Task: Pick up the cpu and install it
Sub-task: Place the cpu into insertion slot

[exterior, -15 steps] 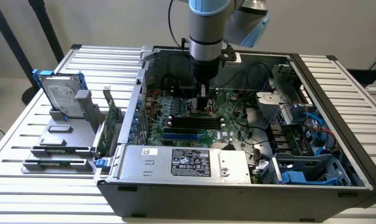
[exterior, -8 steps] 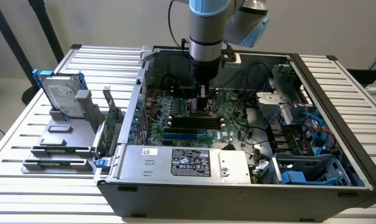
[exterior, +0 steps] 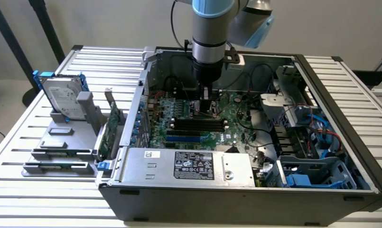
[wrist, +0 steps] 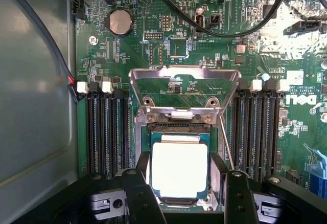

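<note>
The cpu, a small square chip with a bright silver top and a thin pale rim, lies flat over the socket on the green motherboard. My gripper straddles it, with one black finger at each side, not yet shut on the chip. The socket's metal load plate stands tilted up just beyond the chip. In the exterior view my gripper reaches straight down into the open computer case, its tips at board level near the middle of the motherboard.
Black memory slots flank the socket on both sides, and black cables arc over the board. On the exterior view's left, a grey rack holds the hard drive and a green circuit card. A power supply fills the case's near side.
</note>
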Motion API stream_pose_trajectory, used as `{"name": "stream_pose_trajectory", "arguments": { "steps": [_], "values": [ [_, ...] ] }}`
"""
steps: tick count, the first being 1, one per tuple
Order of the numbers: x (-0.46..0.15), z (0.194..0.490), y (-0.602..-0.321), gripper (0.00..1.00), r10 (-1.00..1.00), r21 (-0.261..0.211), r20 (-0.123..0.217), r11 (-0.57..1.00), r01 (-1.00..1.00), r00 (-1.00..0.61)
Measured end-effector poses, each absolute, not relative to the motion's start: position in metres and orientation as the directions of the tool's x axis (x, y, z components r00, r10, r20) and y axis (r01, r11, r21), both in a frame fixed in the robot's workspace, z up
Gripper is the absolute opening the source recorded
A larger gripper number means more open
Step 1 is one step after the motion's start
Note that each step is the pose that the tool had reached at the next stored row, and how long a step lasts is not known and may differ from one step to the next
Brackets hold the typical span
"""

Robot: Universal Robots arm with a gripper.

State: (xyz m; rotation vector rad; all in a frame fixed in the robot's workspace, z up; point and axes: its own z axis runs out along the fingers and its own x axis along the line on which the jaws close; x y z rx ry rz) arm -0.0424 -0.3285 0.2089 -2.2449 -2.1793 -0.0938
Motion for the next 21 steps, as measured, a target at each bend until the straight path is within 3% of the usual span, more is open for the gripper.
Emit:
{"name": "stream_pose_trajectory", "arguments": {
  "steps": [21],
  "values": [
    [-0.0396, 0.2017, -0.3277, 0.55, 0.998, 0.022, 0.051, -0.031, 0.999, 0.029]
  ]
}}
